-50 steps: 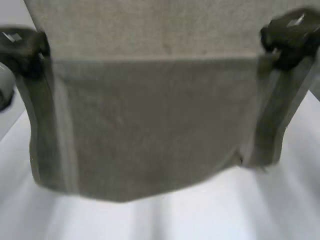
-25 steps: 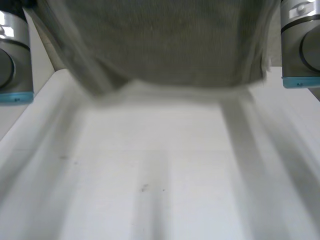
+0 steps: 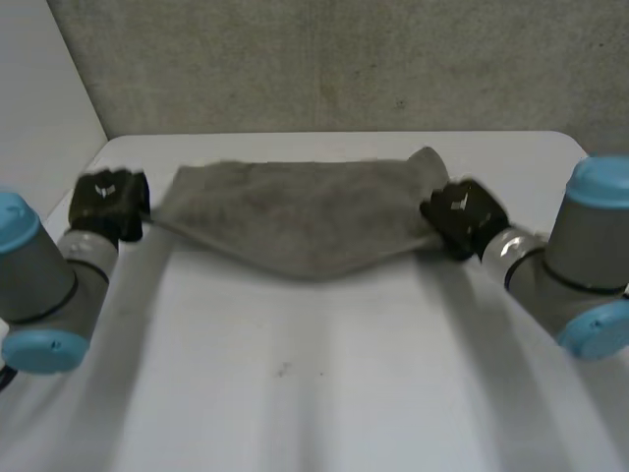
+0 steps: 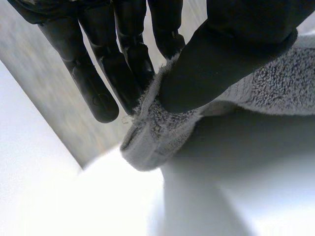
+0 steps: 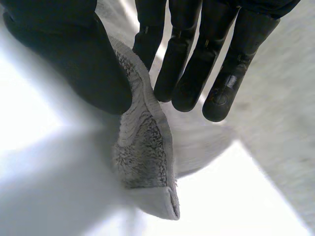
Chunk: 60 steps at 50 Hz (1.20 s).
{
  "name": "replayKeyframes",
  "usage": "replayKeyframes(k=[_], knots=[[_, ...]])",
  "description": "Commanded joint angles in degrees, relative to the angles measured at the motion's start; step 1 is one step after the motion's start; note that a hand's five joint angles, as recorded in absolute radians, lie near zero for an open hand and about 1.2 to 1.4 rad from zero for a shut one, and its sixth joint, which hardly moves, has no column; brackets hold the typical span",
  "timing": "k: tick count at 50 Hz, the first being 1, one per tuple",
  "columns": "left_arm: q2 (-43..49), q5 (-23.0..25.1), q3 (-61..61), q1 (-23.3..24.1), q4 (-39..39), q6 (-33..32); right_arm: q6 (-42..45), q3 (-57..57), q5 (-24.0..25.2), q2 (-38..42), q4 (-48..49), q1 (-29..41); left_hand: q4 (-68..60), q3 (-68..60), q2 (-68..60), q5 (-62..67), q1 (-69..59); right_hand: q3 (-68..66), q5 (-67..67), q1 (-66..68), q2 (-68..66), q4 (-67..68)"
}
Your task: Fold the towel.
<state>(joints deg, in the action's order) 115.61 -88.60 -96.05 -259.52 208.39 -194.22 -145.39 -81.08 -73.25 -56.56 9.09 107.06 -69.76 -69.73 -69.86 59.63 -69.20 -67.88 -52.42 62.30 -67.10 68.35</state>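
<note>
Our left hand [image 3: 110, 202] and right hand [image 3: 462, 218] pinch opposite ends of the grey terry towel [image 3: 295, 211], stretching it between them.

towel [image 3: 295, 211] no longer hanging like a curtain close before the camera, now carried out low over the table [image 3: 324, 383], left hand [image 3: 110, 205] and right hand [image 3: 462, 218] lowered and reached farther out, cloth stretched between them, its middle sagging

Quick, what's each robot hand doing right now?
Left robot hand: closed, pinching a corner of the towel.
Right robot hand: closed, pinching the towel's other end.
</note>
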Motion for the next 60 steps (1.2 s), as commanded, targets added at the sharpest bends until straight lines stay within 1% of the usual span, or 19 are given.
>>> replayKeyframes(k=[1, 5, 8, 13, 16, 23, 43, 44, 45, 46, 47, 48, 49, 54, 55, 56, 58, 59, 60], knots=[[-0.7, 0.0, -4.0, -1.2, -1.8, -2.4, -0.4, -1.9, 0.9, 4.3, 0.1, -1.2, -10.2, -10.3, -10.1, 10.4, -10.8, 8.8, 3.4, -3.3, 8.1, -9.3], [-2.7, 0.0, -5.1, -1.3, -1.8, -2.5, -0.9, -3.0, 1.1, 3.7, 0.2, -2.8, -10.2, -10.3, -10.1, 10.4, -10.8, 12.4, 6.9, -6.8, 11.6, -12.8], [-3.9, 0.0, -5.9, -1.3, -1.8, -2.5, -4.6, -3.4, 1.1, 3.2, 0.2, -4.0, -10.2, -10.3, -10.1, 10.4, -10.8, 17.4, 12.0, -11.8, 16.6, -17.9], [-5.2, -0.2, -6.2, -1.3, -1.8, -2.4, -16.6, -3.7, 1.3, 2.6, 0.8, -6.9, -10.2, -10.3, -10.1, 10.4, -10.8, 25.1, 19.7, -19.6, 24.4, -25.6], [-5.7, -0.3, -6.2, -1.3, -1.8, -2.4, -19.3, -3.7, 1.4, 2.6, 1.4, -7.7, -10.2, -10.3, -10.1, 10.4, -10.8, 27.3, 21.9, -21.8, 26.6, -27.8], [-5.8, -0.2, -6.6, -1.3, -1.8, -2.2, -18.9, -3.6, 1.5, 3.1, 1.5, -9.7, -10.2, -10.3, -10.1, 10.4, -10.8, 28.2, 22.7, -22.6, 27.4, -28.7], [-5.8, 0.0, -6.9, -0.9, -1.8, -2.0, -18.6, -2.2, 1.9, 7.4, 6.1, -9.8, -10.2, -10.3, -10.1, 10.4, -10.8, 26.3, 20.9, -20.8, 25.6, -26.8], [-5.8, 0.0, -6.9, -0.9, -1.8, -2.0, -18.7, -2.2, 2.1, 8.0, 6.7, -9.7, -10.2, -10.3, -10.1, 10.4, -10.8, 23.8, 18.4, -18.3, 23.1, -24.3], [-5.7, 0.0, -6.9, -0.9, -1.8, -2.0, -18.8, -2.1, 2.3, 8.5, 7.5, -9.7, -10.2, -10.3, -10.1, 10.4, -10.8, 16.0, 10.5, -10.4, 15.2, -16.5], [-5.7, -0.1, -7.0, -0.9, -1.8, -2.0, -18.8, -2.1, 2.3, 8.5, 7.5, -9.7, -10.2, -10.3, -10.1, 10.4, -10.8, 15.9, 10.5, -10.3, 15.1, -16.4], [-5.7, -0.1, -7.0, -0.9, -1.8, -2.0, -18.9, -2.0, 2.5, 8.7, 8.2, -9.7, -10.2, -10.3, -10.1, 10.4, -10.8, 4.3, -1.2, 1.3, 3.5, -4.7], [-5.7, -0.1, -6.9, -0.9, -1.8, -2.0, -18.9, -2.0, 2.5, 8.8, 8.2, -9.7, -10.2, -10.3, -10.1, 10.4, -10.8, 4.1, -1.3, 1.4, 3.4, -4.6], [-5.7, -0.1, -6.9, -0.9, -1.8, -2.0, -19.0, -2.0, 2.6, 8.8, 9.1, -9.7, -10.2, -10.3, -10.1, 10.4, -10.8, -12.0, -17.4, 17.5, -12.7, 11.5], [-6.4, -0.2, -6.9, -1.1, -4.2, -2.7, -19.9, -2.0, 2.1, 5.4, 10.0, -11.0, -10.2, -10.3, -10.1, 10.4, -10.8, -12.1, -17.6, 17.7, -12.9, 11.6], [-6.4, -0.2, -6.9, -1.1, -4.2, -2.7, -20.3, -2.0, 2.1, 2.2, 9.5, -12.1, -10.2, -10.3, -10.1, 10.4, -10.8, -12.1, -17.6, 17.7, -12.9, 11.6], [-7.6, -0.2, -6.9, -1.2, -6.0, -2.7, -20.3, -2.0, 2.1, 2.2, 9.5, -12.1, -10.2, -10.3, -10.1, 10.4, -10.8, -12.1, -17.6, 17.7, -12.9, 11.6], [-9.4, -0.1, -6.9, -1.3, -8.0, -3.0, -19.7, -3.1, 2.5, -4.6, 7.6, -14.5, -10.2, -10.3, -10.1, 10.4, -10.8, -12.1, -17.6, 17.7, -12.9, 11.6], [-11.4, -0.1, -7.0, -1.3, -10.4, -3.4, -19.7, -3.1, 2.5, -4.6, 7.6, -14.5, -10.2, -10.3, -10.1, 10.4, -10.8, -12.1, -17.6, 17.7, -12.9, 11.6], [-11.4, -0.1, -7.0, -1.3, -10.5, -3.4, -19.1, -3.9, 3.1, -7.6, 4.9, -15.2, -10.2, -10.3, -10.1, 10.4, -10.8, -12.1, -17.6, 17.7, -12.9, 11.6]])
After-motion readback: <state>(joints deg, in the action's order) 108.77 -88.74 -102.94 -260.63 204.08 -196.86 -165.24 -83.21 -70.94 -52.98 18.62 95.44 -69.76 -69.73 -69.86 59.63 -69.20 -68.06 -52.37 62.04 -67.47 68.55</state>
